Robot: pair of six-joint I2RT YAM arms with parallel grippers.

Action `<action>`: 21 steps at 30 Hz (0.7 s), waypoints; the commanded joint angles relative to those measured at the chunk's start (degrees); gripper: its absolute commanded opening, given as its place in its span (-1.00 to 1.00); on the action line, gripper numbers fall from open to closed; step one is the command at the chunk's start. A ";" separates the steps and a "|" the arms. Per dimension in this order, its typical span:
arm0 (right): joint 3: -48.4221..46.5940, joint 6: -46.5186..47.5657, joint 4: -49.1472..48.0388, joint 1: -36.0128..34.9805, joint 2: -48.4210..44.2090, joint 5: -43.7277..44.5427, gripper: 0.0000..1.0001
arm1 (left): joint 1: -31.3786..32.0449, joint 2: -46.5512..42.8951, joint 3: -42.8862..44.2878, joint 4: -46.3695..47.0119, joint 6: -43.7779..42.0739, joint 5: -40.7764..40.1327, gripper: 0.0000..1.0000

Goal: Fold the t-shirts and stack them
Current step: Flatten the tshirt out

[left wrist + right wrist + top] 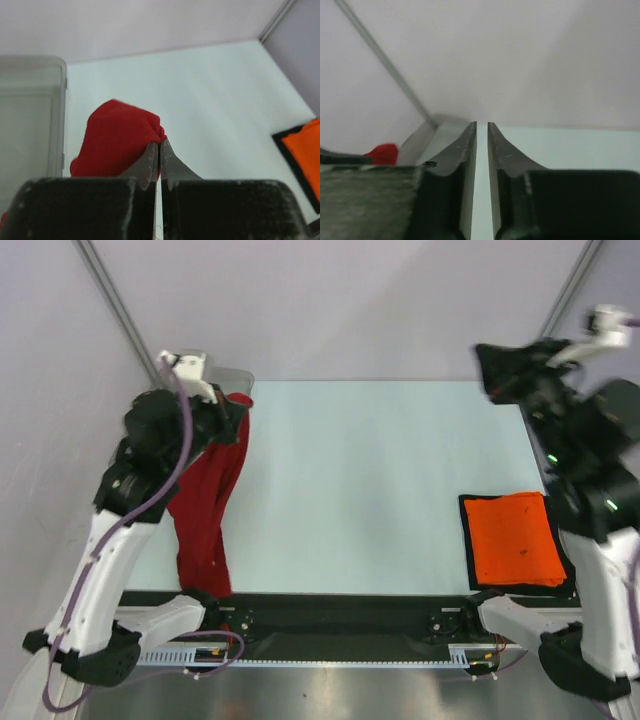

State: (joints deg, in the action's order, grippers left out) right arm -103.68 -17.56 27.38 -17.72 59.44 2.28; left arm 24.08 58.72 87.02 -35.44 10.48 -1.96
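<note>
The dark red t-shirt hangs bunched from my left gripper, raised over the table's back left; its lower end trails to the near edge. In the left wrist view the left gripper is shut on a fold of the red cloth. The bright orange t-shirt lies folded in a flat square at the front right and also shows in the left wrist view. My right gripper is raised at the back right, well above the orange shirt; its jaws stand nearly together with nothing between them.
A translucent grey plastic tub stands at the table's back left corner, just behind the left gripper. The orange shirt rests on a black mat. Grey walls enclose the pale table.
</note>
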 commanded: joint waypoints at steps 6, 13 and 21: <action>21.13 -7.48 -0.04 -11.36 4.02 -15.73 0.17 | -0.17 0.43 2.36 3.62 3.47 8.43 -0.99; 37.92 -6.27 -2.93 -22.77 4.81 -22.06 0.53 | -0.08 0.34 12.97 3.01 10.08 16.53 -0.99; 43.82 -4.23 -9.00 -34.75 8.85 -17.76 0.87 | -0.08 -3.87 15.03 2.92 17.28 20.32 -0.99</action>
State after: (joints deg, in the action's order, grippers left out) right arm -60.38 -23.18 24.08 -50.22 67.96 -17.67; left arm 23.97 56.90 101.60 -35.77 23.00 15.35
